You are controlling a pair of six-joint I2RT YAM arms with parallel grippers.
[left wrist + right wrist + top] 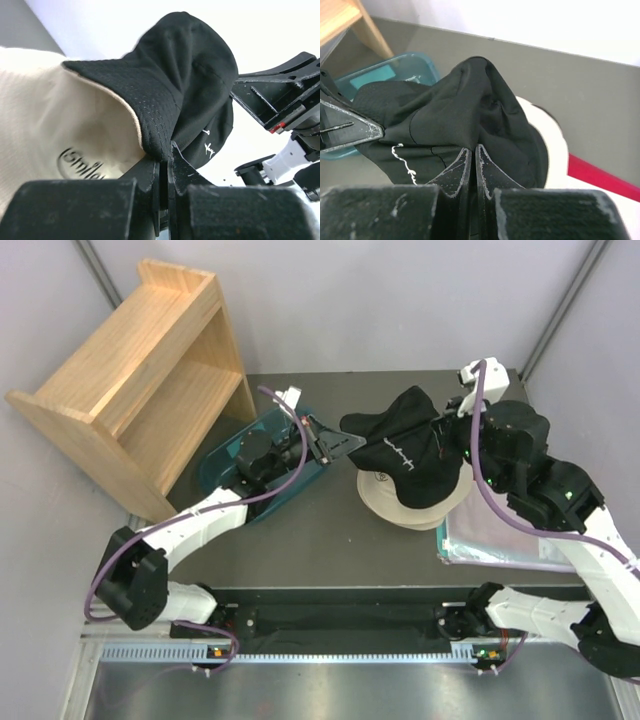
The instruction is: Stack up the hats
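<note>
**Holding black hat [400,440] over cream hats [400,506]**

Pinching the black hat's brim with the left gripper [162,159], jaws clamped tight on the fabric. Gripping the opposite side with the right gripper [473,150], jaws likewise closed on black cloth. Spanning it between the two, crown bulging upward, directly above the cream hats at centre-right of the table [320,540]. Possibly brushing the cream brim underneath; hard to tell. Beside the left gripper, a teal tub [222,465]; beyond that, a wooden shelf [130,380].
</note>
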